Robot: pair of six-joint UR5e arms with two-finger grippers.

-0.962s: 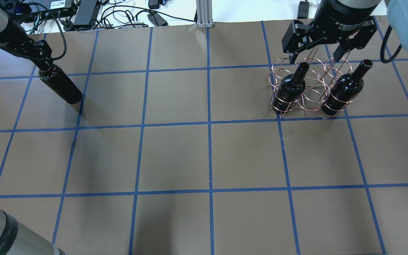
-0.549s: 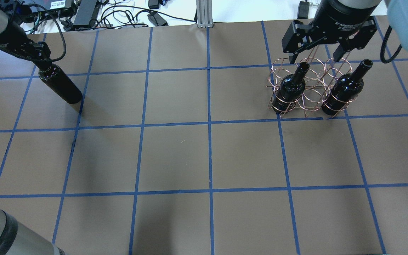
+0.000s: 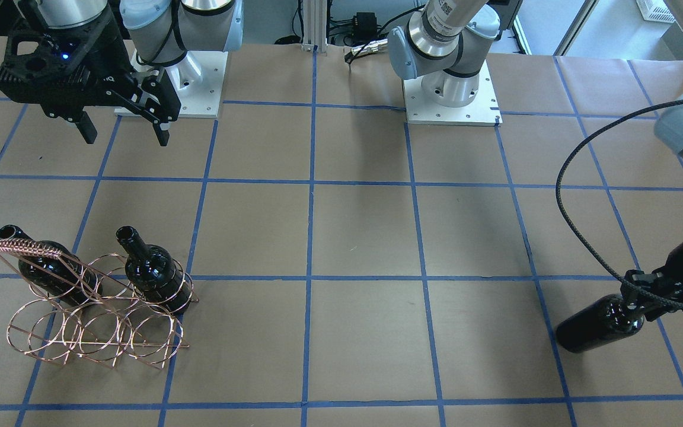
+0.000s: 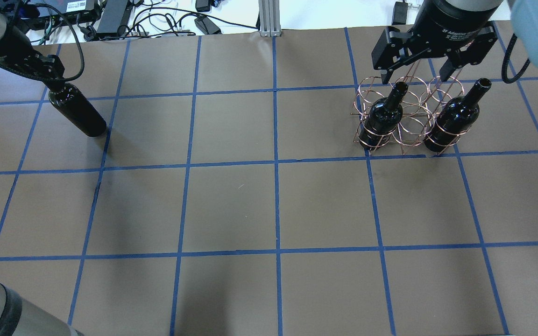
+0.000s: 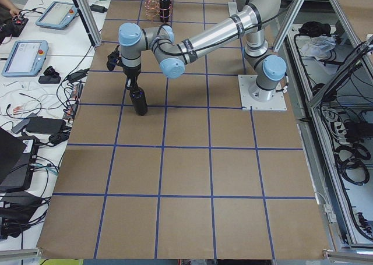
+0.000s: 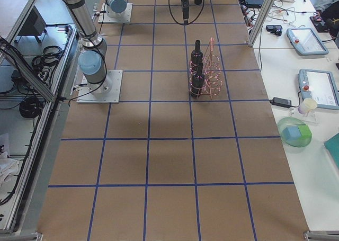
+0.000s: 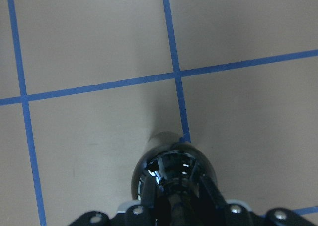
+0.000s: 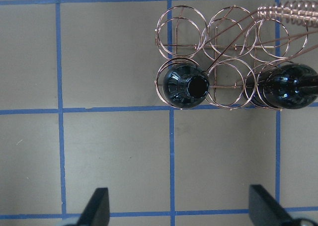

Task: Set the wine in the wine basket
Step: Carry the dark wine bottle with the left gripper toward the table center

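Left gripper (image 4: pixel 52 85) fingers clamp the wine bottle (image 4: pixel 78 114) by its neck; next, it probably needs carrying across to the wine basket's (image 4: pixel 408 112) free hoop. Right gripper (image 4: pixel 414 77) fingers spread wide, empty.

Left pincer (image 5: pixel 133 84) atop wine (image 5: pixel 139 102), blue-gridded table (image 5: pixel 186 172)

table (image 4: pixel 231 205): brown paper top, blue tape grid
base plates (image 3: pixel 478 110): two, white, at the robot's edge
wire basket (image 4: pixel 407 116): standing, robot's right, far side
loose bottle (image 4: pixel 77 109): robot's left, far side, upright; table contact unclear
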